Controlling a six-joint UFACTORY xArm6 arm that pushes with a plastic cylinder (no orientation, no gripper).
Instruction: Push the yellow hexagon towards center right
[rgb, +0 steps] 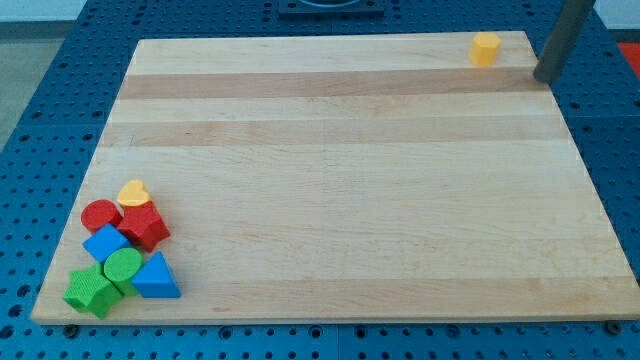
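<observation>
The yellow hexagon (485, 48) sits on the wooden board (340, 180) near its top right corner. My tip (546, 76) is the lower end of a dark rod coming down from the view's top right. It stands just off the board's right edge, to the right of and slightly below the yellow hexagon, apart from it by about a block's width.
A cluster of blocks lies at the board's bottom left: a yellow heart (133, 193), a red round block (100, 214), a red block (144, 226), a blue block (105, 243), a green round block (124, 266), a green block (91, 291) and a blue triangle (156, 277).
</observation>
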